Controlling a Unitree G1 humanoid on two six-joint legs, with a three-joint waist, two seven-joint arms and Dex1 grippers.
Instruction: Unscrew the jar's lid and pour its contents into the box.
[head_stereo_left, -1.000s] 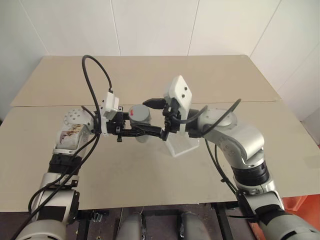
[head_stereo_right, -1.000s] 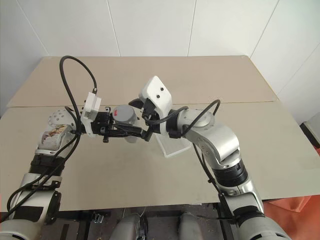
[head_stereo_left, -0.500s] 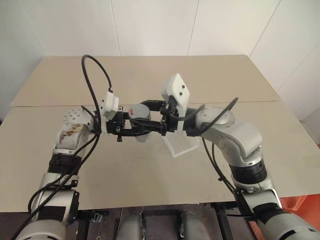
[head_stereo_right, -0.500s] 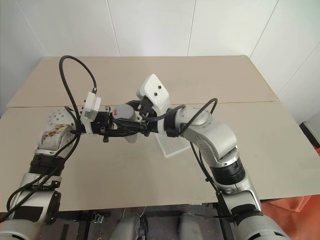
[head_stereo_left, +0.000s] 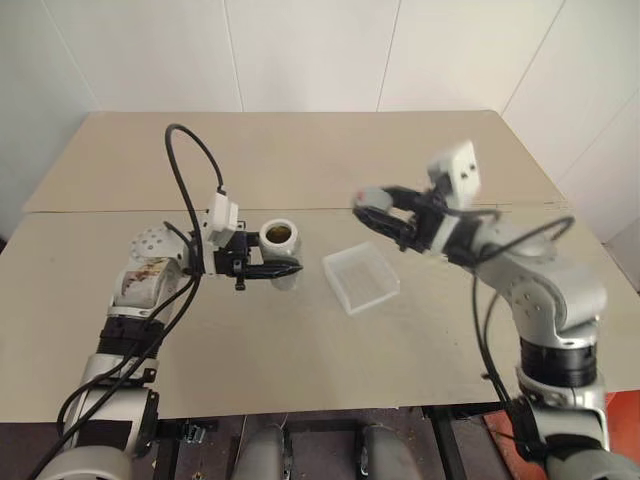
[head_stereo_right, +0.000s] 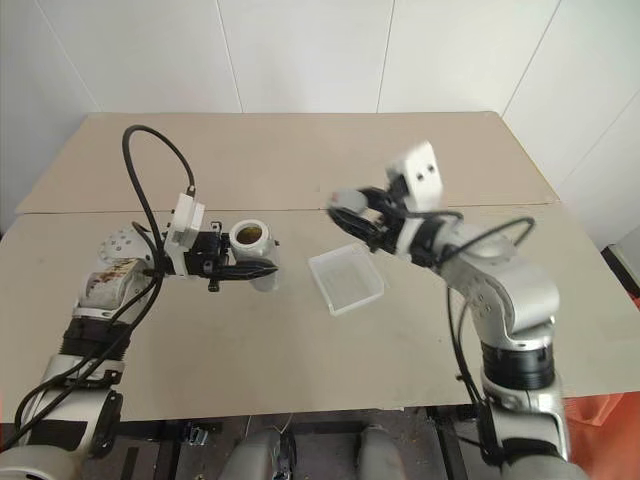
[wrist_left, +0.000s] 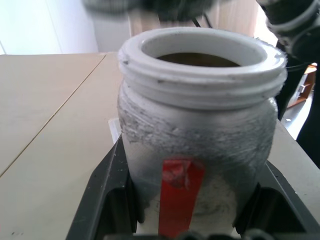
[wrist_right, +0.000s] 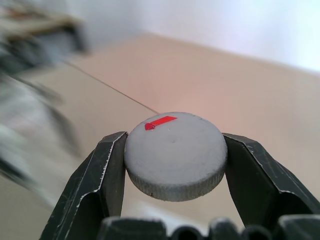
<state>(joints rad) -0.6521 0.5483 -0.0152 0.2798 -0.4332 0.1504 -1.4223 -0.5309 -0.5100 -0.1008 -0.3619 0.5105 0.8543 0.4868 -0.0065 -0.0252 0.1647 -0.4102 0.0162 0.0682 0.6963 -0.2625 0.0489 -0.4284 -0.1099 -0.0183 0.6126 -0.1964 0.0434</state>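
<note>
jar (head_stereo_left: 279, 243) uncapped, contents (head_stereo_left: 279, 235) inside, box (head_stereo_left: 361, 277) empty

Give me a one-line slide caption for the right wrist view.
Right gripper shut on the grey screw lid, red mark up, held above the tan table.

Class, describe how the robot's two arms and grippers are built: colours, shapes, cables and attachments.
Both arms are silver-grey rounded segments with black joints and looping black cables. Each wrist carries a white boxy camera housing. The left gripper and right gripper each have two black fingers.
</note>
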